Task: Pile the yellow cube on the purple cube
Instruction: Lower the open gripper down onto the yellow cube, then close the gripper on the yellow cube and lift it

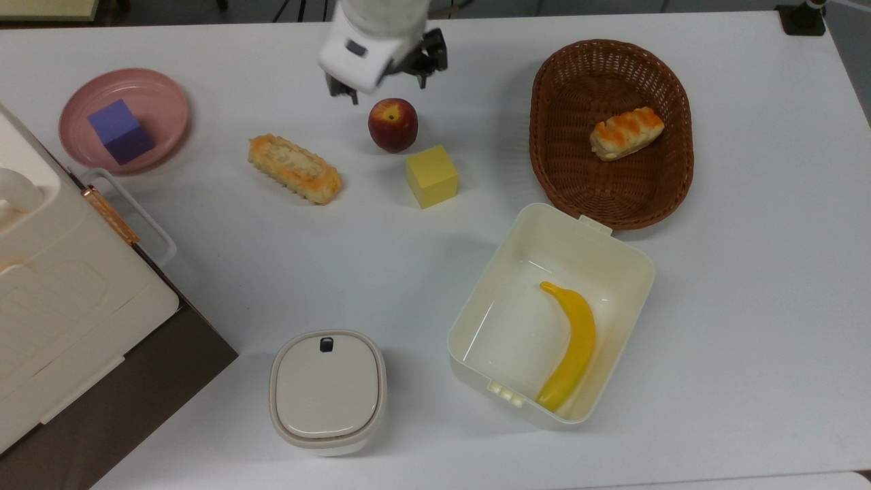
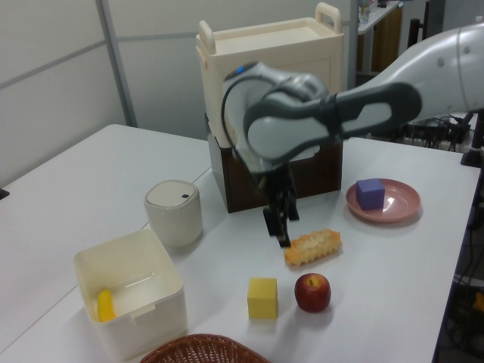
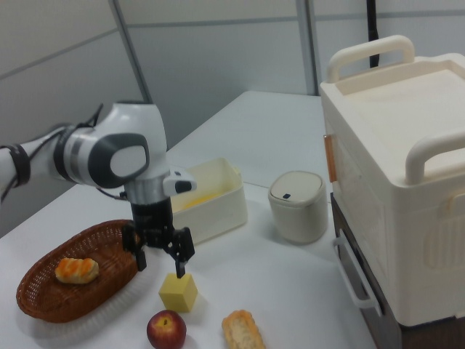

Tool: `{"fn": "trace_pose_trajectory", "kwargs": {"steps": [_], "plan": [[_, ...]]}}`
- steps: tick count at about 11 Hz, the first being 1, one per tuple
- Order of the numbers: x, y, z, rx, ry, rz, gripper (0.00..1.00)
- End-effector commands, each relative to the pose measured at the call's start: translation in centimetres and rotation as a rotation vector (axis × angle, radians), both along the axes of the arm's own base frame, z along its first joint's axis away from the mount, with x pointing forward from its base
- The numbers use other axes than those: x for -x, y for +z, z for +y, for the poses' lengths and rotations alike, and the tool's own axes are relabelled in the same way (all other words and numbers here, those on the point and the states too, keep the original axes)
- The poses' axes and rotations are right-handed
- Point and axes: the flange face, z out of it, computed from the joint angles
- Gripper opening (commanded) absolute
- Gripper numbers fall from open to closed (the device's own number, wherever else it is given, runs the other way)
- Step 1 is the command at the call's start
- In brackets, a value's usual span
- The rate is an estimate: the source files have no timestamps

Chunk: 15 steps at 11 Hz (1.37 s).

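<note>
Resting flat on the white bench (image 1: 748,286), the yellow cube (image 1: 432,176) sits just beside a red apple (image 1: 392,124) and near the corner of an open cream box (image 1: 616,235) that holds a banana (image 1: 570,346). Well apart from it, toward the top view's left, the purple cube (image 1: 120,131) lies in a pink dish (image 1: 163,92). Between the two cubes a long bread roll (image 1: 294,169) lies on the bench. The hand (image 3: 160,265) hangs in the air with its two fingers spread wide and nothing between them; in the right view it hovers above the yellow cube without touching it, and in the top view it sits over the bench just past the apple. A brown wicker basket (image 1: 674,177) with a small pastry (image 1: 625,133) stands on the top view's right, a lidded round container (image 1: 327,391) near the lower edge, and a cream case on a dark base (image 2: 266,113) behind the arm in the left view.
</note>
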Motion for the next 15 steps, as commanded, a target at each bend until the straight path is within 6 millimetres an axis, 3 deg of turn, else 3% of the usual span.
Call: {"fn": "trace_pose_trajectory", "kwargs": {"steps": [1,6,9,11,12,14,15], "plan": [[-1.1,-5.2,2.6,-0.016,0.065,0.035,1.00],[-2.6,-11.8,5.5,-0.005,0.066,0.045,1.00],[-3.6,-13.1,6.0,-0.003,0.020,-0.012,1.00],[-4.1,-13.5,6.0,-0.004,0.010,-0.039,0.64],[-4.1,-13.3,5.9,-0.003,0.000,-0.043,0.50],[-3.7,-10.4,4.9,0.005,-0.036,-0.051,0.45],[-3.4,-8.7,3.1,0.016,-0.058,-0.045,0.45]]}}
